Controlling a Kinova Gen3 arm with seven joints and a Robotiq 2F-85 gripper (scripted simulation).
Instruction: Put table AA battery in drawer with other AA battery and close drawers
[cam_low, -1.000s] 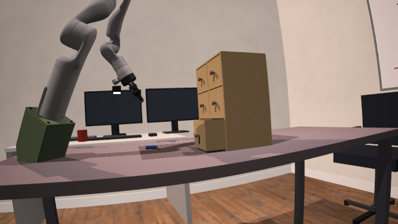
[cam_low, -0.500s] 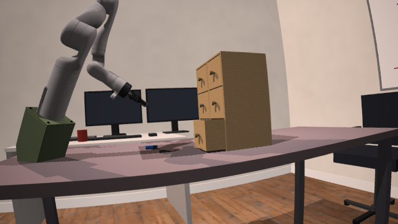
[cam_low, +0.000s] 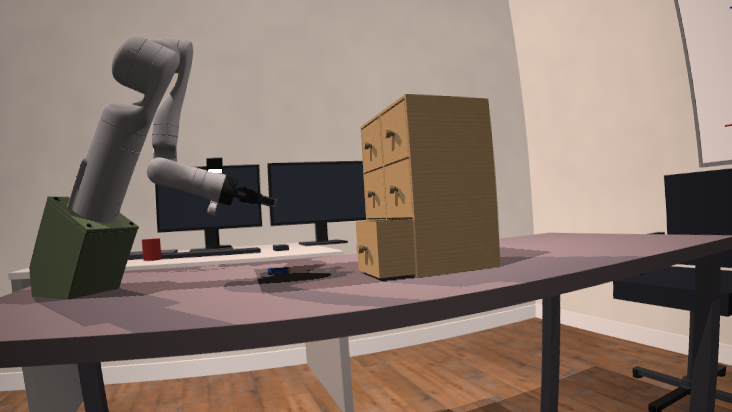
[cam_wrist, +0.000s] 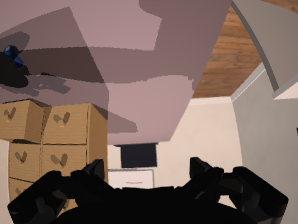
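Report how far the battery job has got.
Nothing looks finished. The AA battery lies on the table, and one bottom drawer of the chest stands pulled out; the others look closed. In hand: the gripper is open and empty, held roughly level and pointing at the chest, apart from it. Left: find the drawer that holds the other battery, put this one in, and push every drawer shut.
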